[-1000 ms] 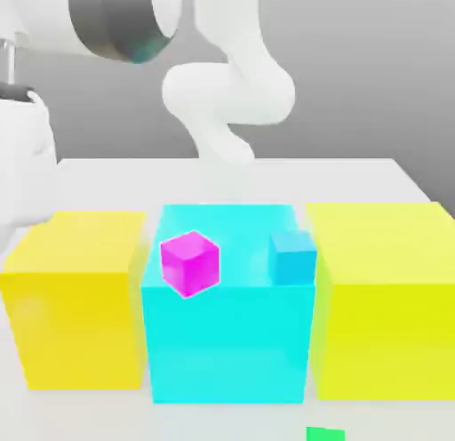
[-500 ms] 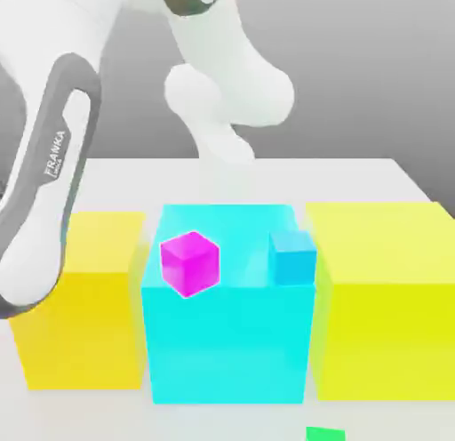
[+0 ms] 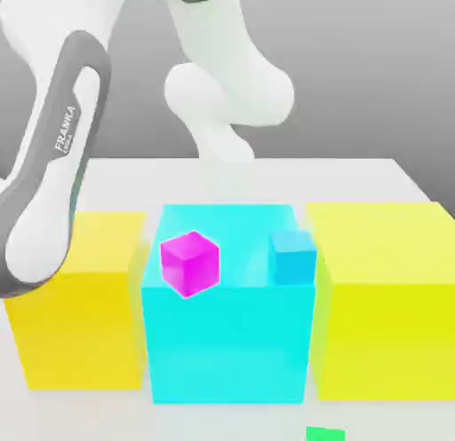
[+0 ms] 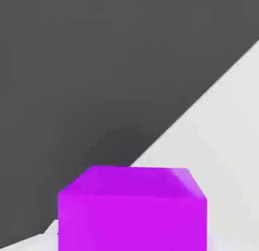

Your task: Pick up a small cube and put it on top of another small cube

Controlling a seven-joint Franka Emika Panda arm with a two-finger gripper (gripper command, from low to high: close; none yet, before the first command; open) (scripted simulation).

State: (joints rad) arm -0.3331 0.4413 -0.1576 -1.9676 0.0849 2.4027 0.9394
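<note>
**Operator:** State the location of the task objects.

**Technician:** The magenta cube rests on the top face of the large cyan block, toward the exterior view's left. The small blue cube rests on the same face, toward the exterior view's right and well apart from the magenta one. Neither is stacked, but the task has begun.

**Operator:** Why that arrangement?

**Technician:** Both sit on one level surface at one height. The yellow block and the yellow-green block flank the cyan block and likely limit side approaches.

**Operator:** Arm pose?

**Technician:** The arm link slants across the exterior view's left, in front of the yellow block, with the white elbow behind the cyan block. The hand view shows a purple block held in the gripper.

**Operator:** Gripper condition?

**Technician:** A purple cube is being carried.
</note>
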